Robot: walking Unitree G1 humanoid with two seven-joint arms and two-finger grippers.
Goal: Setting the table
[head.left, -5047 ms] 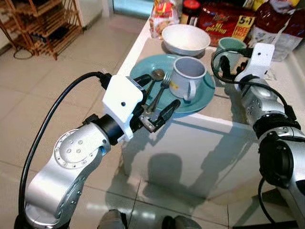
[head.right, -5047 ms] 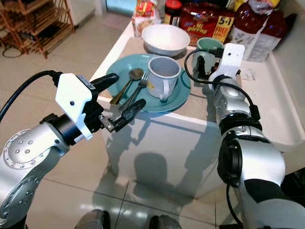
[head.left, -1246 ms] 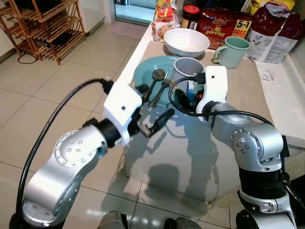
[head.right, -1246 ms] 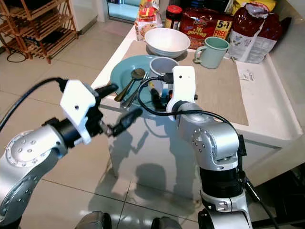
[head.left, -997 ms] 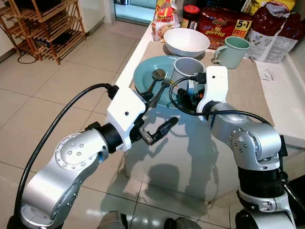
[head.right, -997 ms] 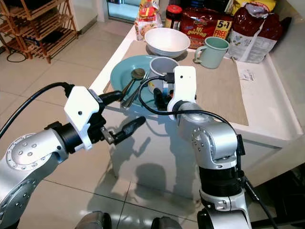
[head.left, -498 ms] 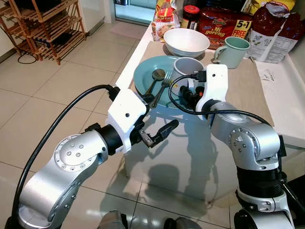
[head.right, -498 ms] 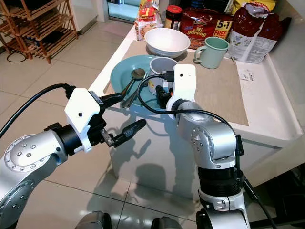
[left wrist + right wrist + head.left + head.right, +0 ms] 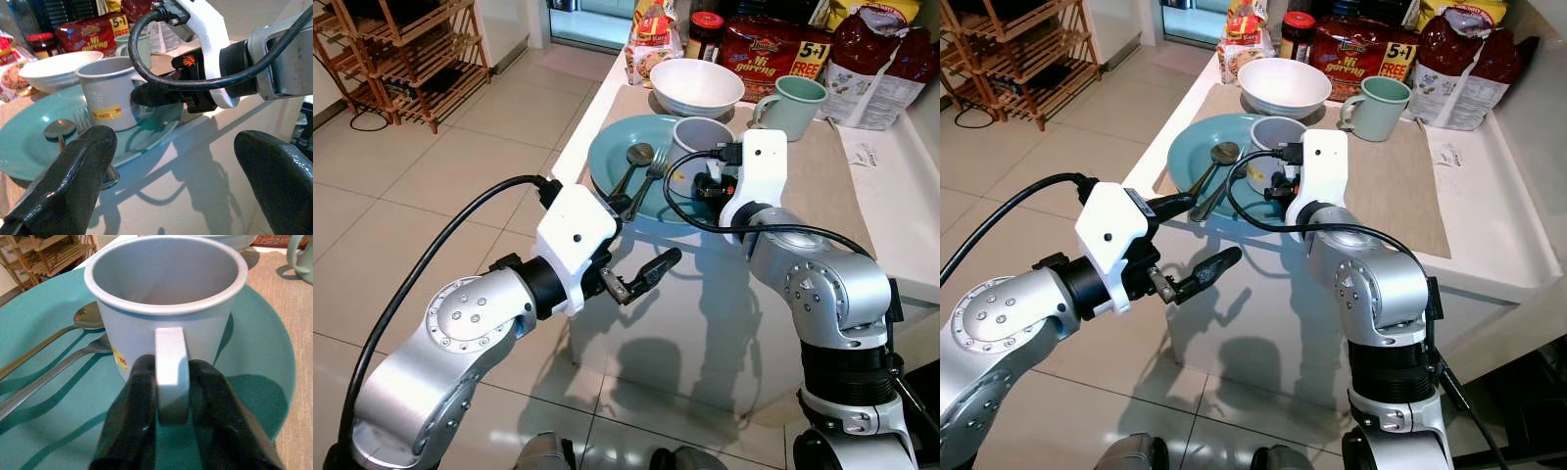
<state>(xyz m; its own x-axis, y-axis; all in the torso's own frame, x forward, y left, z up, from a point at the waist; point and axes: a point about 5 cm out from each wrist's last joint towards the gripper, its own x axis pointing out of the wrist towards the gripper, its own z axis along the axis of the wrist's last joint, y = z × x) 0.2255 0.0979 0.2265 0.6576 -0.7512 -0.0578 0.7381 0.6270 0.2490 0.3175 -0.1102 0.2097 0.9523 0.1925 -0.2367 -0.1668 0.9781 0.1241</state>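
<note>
A grey mug stands on a teal plate at the table's near corner, with a spoon and a fork lying beside it. My right gripper is shut on the mug's handle, one black finger pressed to each side; from the head it sits at the mug's near side. My left gripper hangs open in front of the table edge, higher than the plate, holding nothing. In its wrist view the fingers frame the mug from a distance.
A white bowl and a green mug stand behind the plate on a beige mat. Food packets and a jar line the back. A wooden rack stands on the tiled floor at left.
My right gripper has moved left and back to the grey mug and closed around its handle. The left gripper dropped a little and has since held still, open.
</note>
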